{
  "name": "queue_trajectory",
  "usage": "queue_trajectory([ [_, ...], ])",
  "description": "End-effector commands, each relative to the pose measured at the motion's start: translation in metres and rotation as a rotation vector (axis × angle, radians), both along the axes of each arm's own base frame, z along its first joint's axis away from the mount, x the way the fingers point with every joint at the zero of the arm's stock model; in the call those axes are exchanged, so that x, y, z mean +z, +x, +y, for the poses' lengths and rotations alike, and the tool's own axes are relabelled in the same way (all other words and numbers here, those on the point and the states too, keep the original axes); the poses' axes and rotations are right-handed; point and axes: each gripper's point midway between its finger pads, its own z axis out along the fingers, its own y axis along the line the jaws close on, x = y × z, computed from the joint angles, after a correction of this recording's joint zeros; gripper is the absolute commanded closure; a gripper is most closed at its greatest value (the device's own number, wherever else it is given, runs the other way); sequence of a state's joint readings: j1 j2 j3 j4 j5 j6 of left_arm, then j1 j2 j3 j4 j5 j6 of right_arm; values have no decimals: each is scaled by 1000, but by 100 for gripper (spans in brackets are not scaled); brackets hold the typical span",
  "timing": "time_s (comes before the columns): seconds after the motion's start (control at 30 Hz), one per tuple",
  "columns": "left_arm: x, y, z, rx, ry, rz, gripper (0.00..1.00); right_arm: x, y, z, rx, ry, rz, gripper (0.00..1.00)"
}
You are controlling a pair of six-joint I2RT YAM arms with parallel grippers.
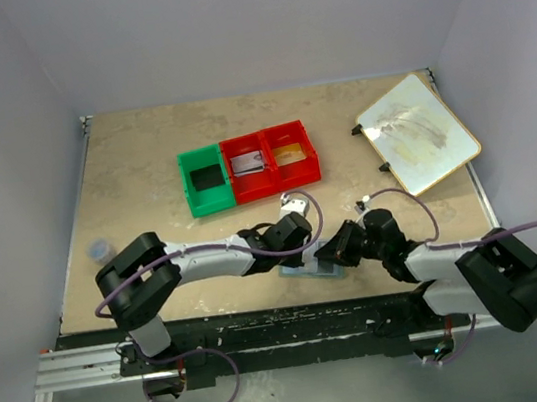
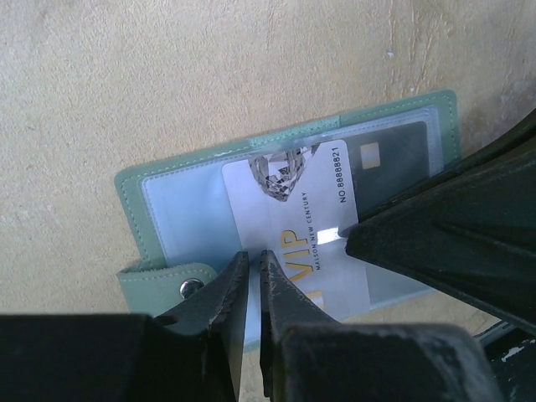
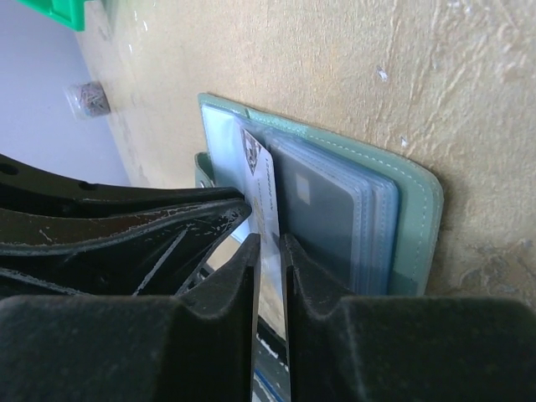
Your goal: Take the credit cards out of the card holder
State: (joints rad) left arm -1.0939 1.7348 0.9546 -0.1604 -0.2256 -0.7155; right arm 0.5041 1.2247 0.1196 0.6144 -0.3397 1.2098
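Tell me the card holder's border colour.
Card holder border: pale mint green, best in left wrist view.

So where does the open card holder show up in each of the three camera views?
Top external: the card holder sits low centre, below the red bins, mostly covered by the arms.
Left wrist: the card holder fills the centre, lying open.
Right wrist: the card holder is centre right, seen from the side.
Shared landmark: the white VIP card, face-on in left wrist, edge-on in right wrist, too small to tell in top external.
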Motion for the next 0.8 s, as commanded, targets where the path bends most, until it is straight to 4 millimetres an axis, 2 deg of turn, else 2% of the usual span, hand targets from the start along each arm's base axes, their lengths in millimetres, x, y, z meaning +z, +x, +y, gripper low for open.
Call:
queue_trajectory([
  [0.0,-7,-9,7,-1,14,11,93,6,11,6,8,26,-52,80],
  [0.23,-5,-9,5,-9,18,5,94,9,18,17,26,89,-83,82],
  [0.4,0,-5,10,15,34,-16,94,6,12,15,33,77,-58,100],
  [0.43,1,-3,13,30,40,-28,94,11,14,12,16,72,-69,100],
  [0.6,18,5,20,74,19,-83,94,25,20,-9,-46,-47,-134,100],
  [0.73,35,10,22,99,-19,-122,93,33,27,-52,-134,-313,-175,100],
  [0.77,39,11,22,105,-25,-131,93,42,29,-59,-148,-349,-205,100],
])
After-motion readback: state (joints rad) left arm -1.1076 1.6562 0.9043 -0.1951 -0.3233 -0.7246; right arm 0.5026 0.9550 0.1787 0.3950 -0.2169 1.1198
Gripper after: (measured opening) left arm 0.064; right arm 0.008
